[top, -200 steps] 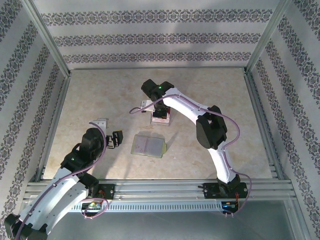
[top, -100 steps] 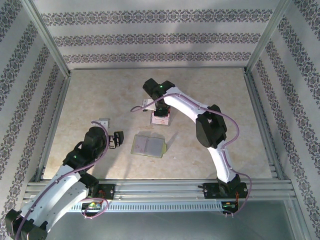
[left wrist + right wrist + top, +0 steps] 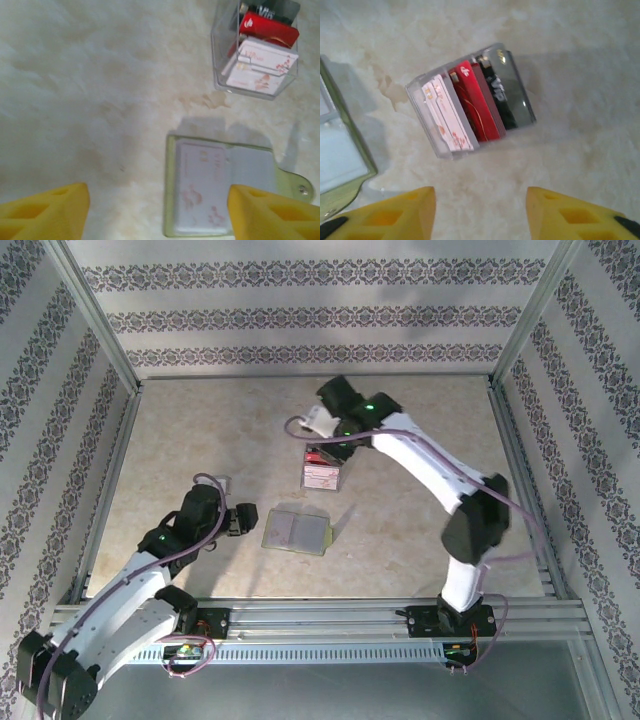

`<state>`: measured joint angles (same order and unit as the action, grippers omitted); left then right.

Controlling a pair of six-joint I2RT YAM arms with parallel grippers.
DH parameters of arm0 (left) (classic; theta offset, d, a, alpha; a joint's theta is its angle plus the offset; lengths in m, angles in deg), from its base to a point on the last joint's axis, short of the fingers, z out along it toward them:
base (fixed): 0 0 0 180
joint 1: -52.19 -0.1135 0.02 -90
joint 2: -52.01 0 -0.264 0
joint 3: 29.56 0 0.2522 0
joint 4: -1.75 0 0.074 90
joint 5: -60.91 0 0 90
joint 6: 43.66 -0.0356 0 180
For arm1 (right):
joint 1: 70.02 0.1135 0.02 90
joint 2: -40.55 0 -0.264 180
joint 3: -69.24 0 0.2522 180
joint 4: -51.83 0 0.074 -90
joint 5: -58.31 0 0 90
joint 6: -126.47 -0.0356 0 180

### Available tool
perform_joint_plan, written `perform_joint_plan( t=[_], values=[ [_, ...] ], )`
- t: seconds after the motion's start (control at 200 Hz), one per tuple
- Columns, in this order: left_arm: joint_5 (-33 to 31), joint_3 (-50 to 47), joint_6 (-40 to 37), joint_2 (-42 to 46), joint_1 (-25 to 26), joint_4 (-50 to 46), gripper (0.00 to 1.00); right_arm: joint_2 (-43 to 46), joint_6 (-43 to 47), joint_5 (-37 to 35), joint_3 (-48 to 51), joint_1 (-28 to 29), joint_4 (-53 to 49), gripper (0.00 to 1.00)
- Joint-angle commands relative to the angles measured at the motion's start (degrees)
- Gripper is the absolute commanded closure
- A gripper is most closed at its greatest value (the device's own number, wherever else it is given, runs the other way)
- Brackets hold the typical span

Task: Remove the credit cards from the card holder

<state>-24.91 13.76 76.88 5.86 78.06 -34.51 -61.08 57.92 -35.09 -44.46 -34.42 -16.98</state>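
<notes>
The card holder (image 3: 247,172) ahead of the open, empty left end effector (image 3: 155,195) could be pushed aside, being unpinned.

I have the top camera high above the near edge, looking down over the whole table (image 3: 200,430). My left wrist camera looks down from close above, with the card holder (image 3: 220,192) at its lower edge and the clear tray (image 3: 255,50) farther off. My right wrist camera hangs nearer over that tray, the holder cut off at its left edge; all three share both
</notes>
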Motion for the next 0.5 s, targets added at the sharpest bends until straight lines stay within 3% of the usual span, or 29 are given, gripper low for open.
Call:
perform_joint_plan(
  t=[0.0,0.12,0.27,0.495],
  values=[
    [11.1,0.8,6.1,-4.1,0.1,1.8,0.36,8.9,-14.5,3.9,10.4,-2.6,6.2,0.41],
    [17.3,0.7,8.0,-9.8,0.5,6.0,0.45,19.1,-24.0,10.6,23.2,-6.7,14.2,0.32],
    [19.3,1.5,8.6,-16.1,1.3,9.5,0.52,29.2,-33.5,14.5,38.2,-11.7,22.7,0.24],
    [19.8,2.6,7.9,-22.2,2.2,11.6,0.58,37.2,-37.7,16.0,49.5,-16.8,25.6,0.23]
  ],
)
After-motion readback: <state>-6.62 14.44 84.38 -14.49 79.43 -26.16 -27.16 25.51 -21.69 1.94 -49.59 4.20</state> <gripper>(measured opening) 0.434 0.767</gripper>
